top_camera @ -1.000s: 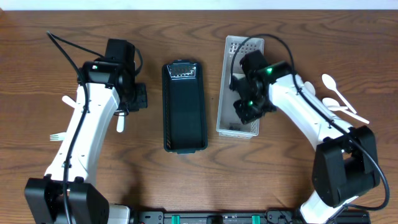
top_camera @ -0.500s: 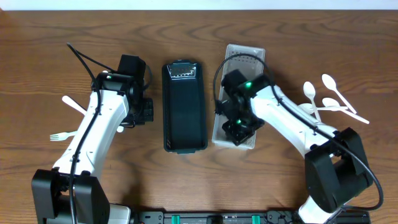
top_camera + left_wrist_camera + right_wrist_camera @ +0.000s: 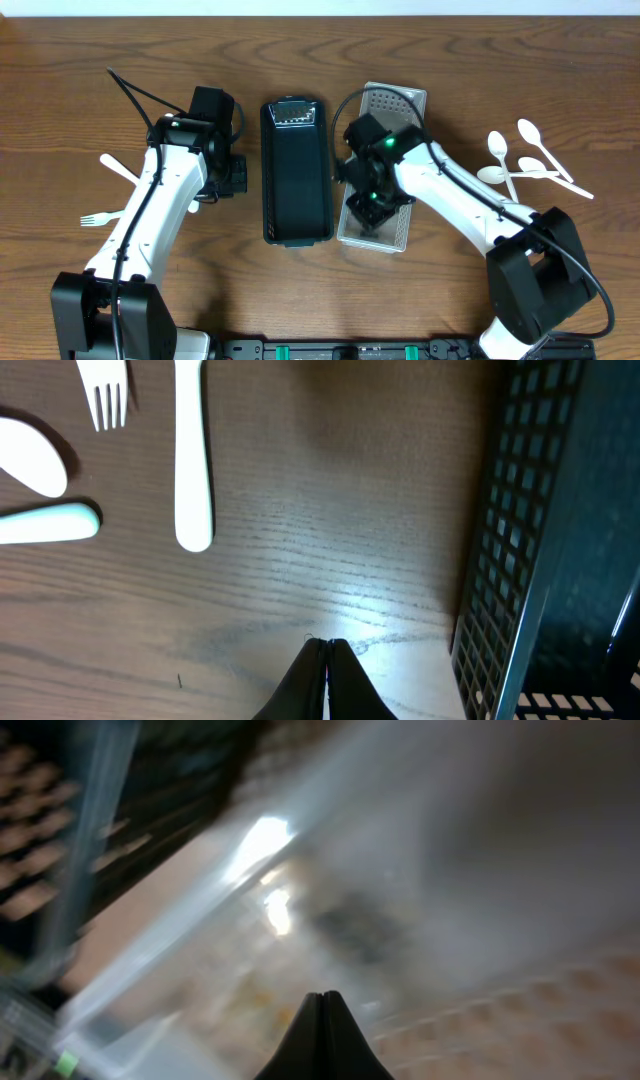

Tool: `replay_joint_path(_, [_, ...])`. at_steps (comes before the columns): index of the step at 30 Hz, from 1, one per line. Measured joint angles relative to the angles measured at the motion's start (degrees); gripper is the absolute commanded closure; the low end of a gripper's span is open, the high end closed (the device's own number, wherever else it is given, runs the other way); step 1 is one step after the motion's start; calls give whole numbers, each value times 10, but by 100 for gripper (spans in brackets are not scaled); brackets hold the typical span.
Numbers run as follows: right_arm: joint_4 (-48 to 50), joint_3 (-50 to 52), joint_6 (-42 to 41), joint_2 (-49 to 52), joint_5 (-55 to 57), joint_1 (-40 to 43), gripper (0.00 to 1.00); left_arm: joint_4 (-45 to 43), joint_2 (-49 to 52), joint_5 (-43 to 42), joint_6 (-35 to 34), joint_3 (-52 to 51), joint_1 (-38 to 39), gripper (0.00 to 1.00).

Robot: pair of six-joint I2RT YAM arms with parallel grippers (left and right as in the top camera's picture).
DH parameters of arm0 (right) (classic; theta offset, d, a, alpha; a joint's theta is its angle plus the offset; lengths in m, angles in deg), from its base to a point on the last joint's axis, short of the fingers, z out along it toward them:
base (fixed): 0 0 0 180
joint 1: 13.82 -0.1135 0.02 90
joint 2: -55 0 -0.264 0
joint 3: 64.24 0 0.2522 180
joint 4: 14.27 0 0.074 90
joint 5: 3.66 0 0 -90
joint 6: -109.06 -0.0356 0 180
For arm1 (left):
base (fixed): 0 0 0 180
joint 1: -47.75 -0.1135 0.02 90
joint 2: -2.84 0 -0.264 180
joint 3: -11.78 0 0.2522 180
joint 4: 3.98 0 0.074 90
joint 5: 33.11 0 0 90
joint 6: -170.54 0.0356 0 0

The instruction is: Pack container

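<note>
A black container (image 3: 296, 170) lies lengthwise in the middle of the table; its grid wall shows in the left wrist view (image 3: 520, 540). A whitish basket (image 3: 395, 105) lies tilted just right of it. My right gripper (image 3: 368, 212) is shut and is inside the basket; its wrist view (image 3: 322, 995) is blurred. My left gripper (image 3: 222, 180) is shut and empty over bare wood just left of the container, as its wrist view (image 3: 327, 644) shows. A white fork (image 3: 108, 395) and white utensil handles (image 3: 192, 460) lie farther left.
White spoons (image 3: 530, 160) lie at the right side of the table. A white fork (image 3: 95, 217) and a spoon (image 3: 115, 166) lie at the left, partly under the left arm. Cables loop off both arms.
My right gripper has slid the whitish basket down and to the left, closer to the black container, and the basket has tilted. The left arm shifted right a second ago, then stayed still.
</note>
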Motion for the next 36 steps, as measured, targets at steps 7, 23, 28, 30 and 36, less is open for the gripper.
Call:
replay_joint_path(7, [31,-83,-83,-1,141,102,99,-4,0,0,0,0,0,94])
replay_joint_path(23, [103,-105,-113,75,115,243,99,-10,0,0,0,0,0,94])
replay_joint_path(28, [122,-104,-91,130,40,240,99,-14,0,0,0,0,0,94])
replay_joint_path(30, [134,-103,-78,136,9,238,99,-14,0,0,0,0,0,94])
replay_joint_path(36, [155,-103,-53,136,-54,238,99,-15,0,0,0,0,0,94])
